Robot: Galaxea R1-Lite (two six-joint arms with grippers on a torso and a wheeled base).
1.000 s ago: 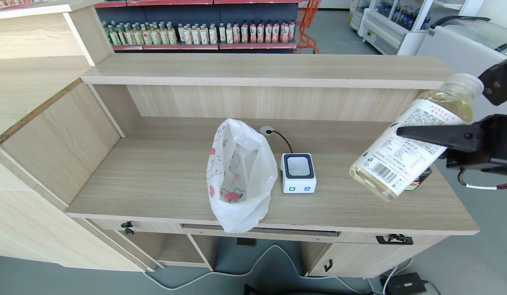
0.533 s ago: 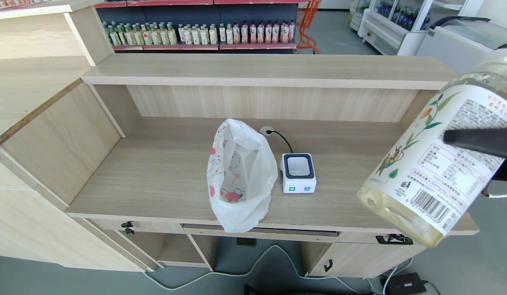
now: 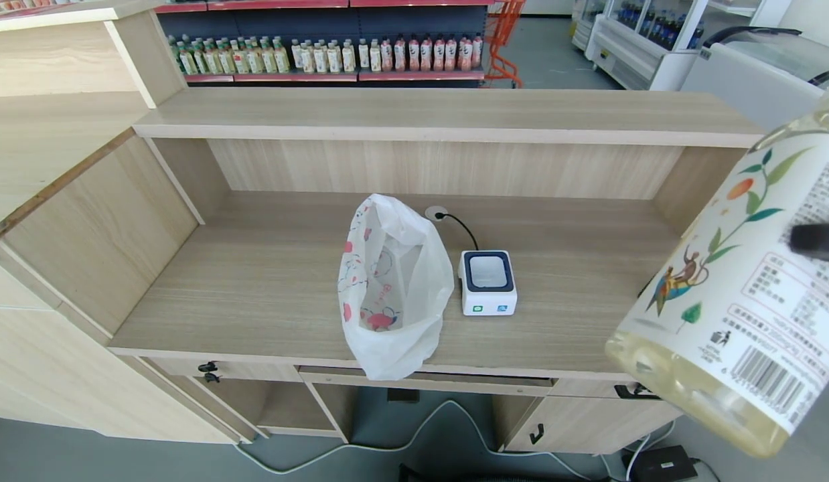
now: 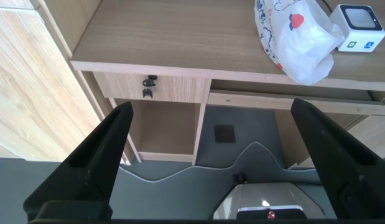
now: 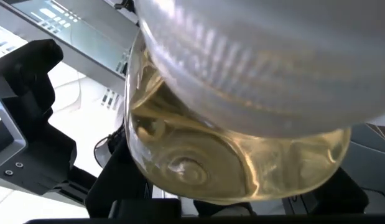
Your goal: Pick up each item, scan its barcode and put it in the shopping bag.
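1. Right tool [image 3: 813,241]: closed on the bottle [image 3: 742,294], with one dark finger lying across the label. The second finger is hidden behind the bottle.
2. Bottle: clear, with pale yellow liquid and a white label. It is held in the air, tilted with its base low, off the counter's [image 3: 254,281] right front corner and well apart from the scanner [image 3: 488,281]. The barcode near the base faces up towards the head camera. The right wrist view shows the cap close against the lens.
3. Left tool [image 4: 212,109]: jaws wide apart with nothing between them. It hangs above and in front of the counter's front edge, towards the left corner.
4. Shopping bag [image 3: 391,288]: white with red print. It stands open at the middle of the front edge, its bottom sagging over that edge.
5. Scanner: just beside the bag, on the side towards the right edge, window up. Its cable [image 3: 463,227] runs to a hole near the back wall.
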